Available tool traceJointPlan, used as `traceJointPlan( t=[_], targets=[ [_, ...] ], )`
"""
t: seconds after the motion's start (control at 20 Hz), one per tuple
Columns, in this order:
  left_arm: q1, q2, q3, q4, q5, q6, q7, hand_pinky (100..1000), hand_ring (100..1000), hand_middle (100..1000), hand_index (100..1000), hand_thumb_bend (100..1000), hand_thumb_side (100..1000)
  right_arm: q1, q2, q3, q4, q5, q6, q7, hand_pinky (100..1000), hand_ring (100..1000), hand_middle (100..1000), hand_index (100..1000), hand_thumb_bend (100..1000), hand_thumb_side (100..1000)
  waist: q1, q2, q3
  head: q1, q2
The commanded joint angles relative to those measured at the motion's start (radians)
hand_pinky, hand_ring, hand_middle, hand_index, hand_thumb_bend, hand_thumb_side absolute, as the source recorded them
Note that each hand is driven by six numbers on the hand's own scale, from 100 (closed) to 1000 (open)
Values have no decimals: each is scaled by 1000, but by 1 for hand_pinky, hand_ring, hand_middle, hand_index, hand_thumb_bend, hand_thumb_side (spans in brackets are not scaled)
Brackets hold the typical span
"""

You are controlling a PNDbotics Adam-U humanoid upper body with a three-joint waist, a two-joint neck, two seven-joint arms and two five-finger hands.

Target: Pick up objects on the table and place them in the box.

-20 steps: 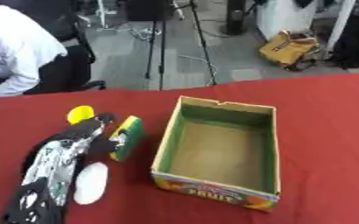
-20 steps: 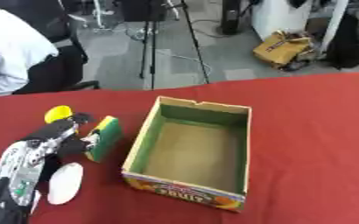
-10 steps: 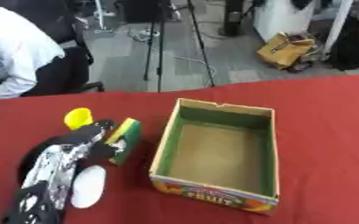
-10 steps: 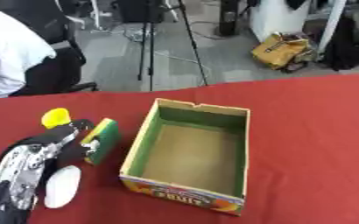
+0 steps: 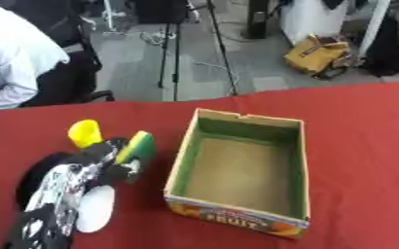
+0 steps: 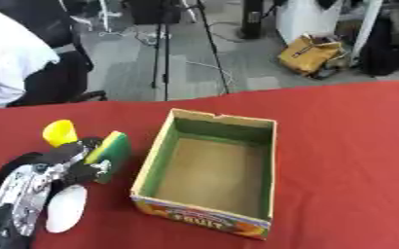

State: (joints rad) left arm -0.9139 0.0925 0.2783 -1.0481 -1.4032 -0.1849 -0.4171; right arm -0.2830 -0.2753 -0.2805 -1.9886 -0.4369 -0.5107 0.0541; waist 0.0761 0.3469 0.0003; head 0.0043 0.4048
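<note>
The left hand [image 5: 109, 160] covers the lower part of the green and yellow sponge [image 5: 136, 146]. The left arm [image 5: 45, 204] is cut off by the bottom edge. The white oval thing [image 6: 66, 207] is too blurred to identify.

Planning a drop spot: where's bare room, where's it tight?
Free: the red table right of the box, plus the strip behind it, and the box's bare floor. Crowded: left of the box, where the left hand, green sponge, yellow object and white oval cluster.
</note>
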Motion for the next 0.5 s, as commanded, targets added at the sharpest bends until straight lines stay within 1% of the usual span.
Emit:
traceJointPlan(
  t=[0.05, 0.3, 0.35, 0.4, 0.45, 0.5],
  targets=[
    [-23, 28, -3, -8, -5, -4, 4, 1000, 1000, 1000, 1000, 100, 1000, -12, -9, -2, -11, -5, -1, 6, 876, 745, 519, 580, 100, 1000, -5, -15, -1, 1, -10],
    [-25, 25, -5, -10, -3, -9, 0, 1000, 1000, 1000, 1000, 100, 1000, -13, -8, -2, -11, -4, 0, 6, 877, 747, 520, 580, 100, 1000, -4, -13, -1, 0, -9],
    [-25, 24, -5, -12, 0, -10, -2, 996, 1000, 974, 1000, 100, 1000, -13, -8, -2, -11, -4, 0, 6, 877, 747, 521, 581, 100, 1000, -4, -13, 0, 0, -9],
    [-26, 20, -6, -17, 7, -15, -6, 953, 1000, 933, 994, 100, 1000, -12, -7, -2, -11, -4, 1, 5, 877, 747, 521, 581, 100, 1000, -5, -14, 0, 0, -8],
    [-25, 17, -7, -24, 17, -20, -12, 953, 1000, 933, 994, 100, 1000, -12, -7, -2, -11, -4, 1, 5, 877, 747, 521, 581, 100, 1000, -5, -14, 1, 0, -7],
    [-25, 16, -7, -32, 25, -24, -21, 872, 936, 889, 942, 100, 945, -12, -7, -3, -11, -4, 1, 5, 878, 747, 521, 582, 100, 1000, -5, -15, 1, 0, -7]
  ],
)
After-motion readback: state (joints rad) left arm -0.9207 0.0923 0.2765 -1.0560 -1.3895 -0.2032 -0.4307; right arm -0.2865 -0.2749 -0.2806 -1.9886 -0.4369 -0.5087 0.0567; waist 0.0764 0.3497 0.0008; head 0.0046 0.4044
